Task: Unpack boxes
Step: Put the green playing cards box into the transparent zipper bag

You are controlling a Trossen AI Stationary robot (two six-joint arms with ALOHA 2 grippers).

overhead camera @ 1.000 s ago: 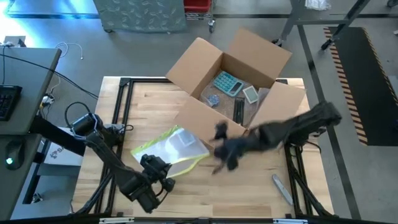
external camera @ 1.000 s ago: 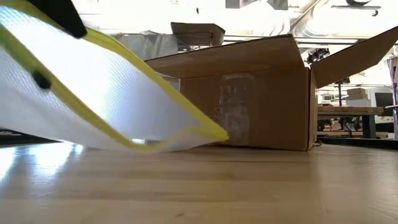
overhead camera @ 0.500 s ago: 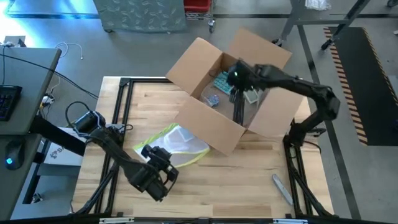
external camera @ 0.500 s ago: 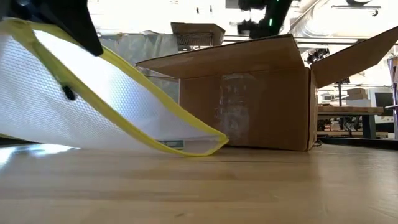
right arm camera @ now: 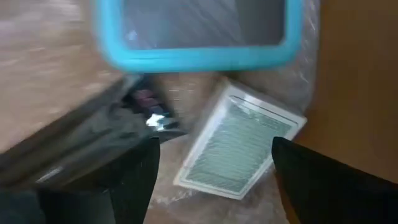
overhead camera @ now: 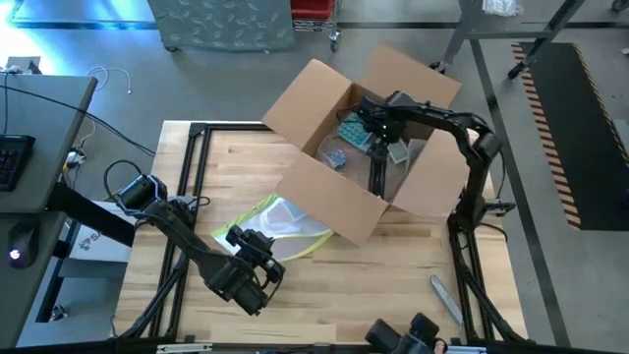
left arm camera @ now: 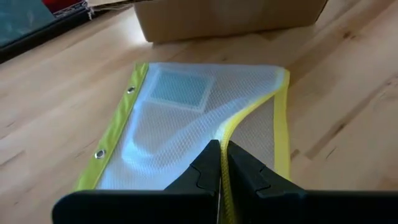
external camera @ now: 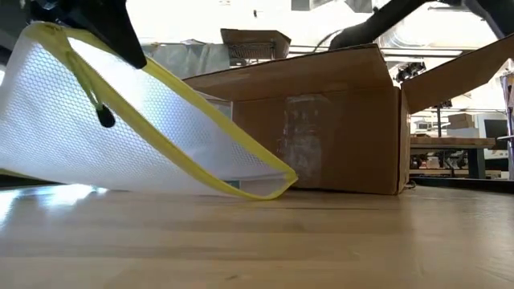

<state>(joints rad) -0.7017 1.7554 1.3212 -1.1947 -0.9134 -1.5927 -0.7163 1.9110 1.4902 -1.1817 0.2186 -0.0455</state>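
Overhead, the brown corrugated cardboard box [overhead camera: 369, 147] sits open at the table's far edge; the right gripper [overhead camera: 378, 126] reaches inside, fingers spread, above a boxed deck of cards (several items remain). Wrist-side, the left gripper [left arm camera: 219, 163] pinches the clear yellow-edged mesh sleeve [left arm camera: 186, 134], already unpacked beside the box.

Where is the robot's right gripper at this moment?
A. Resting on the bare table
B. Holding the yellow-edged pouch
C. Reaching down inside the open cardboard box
C: the right gripper hangs open inside the cardboard box, above its contents; the left gripper pinches the pouch.
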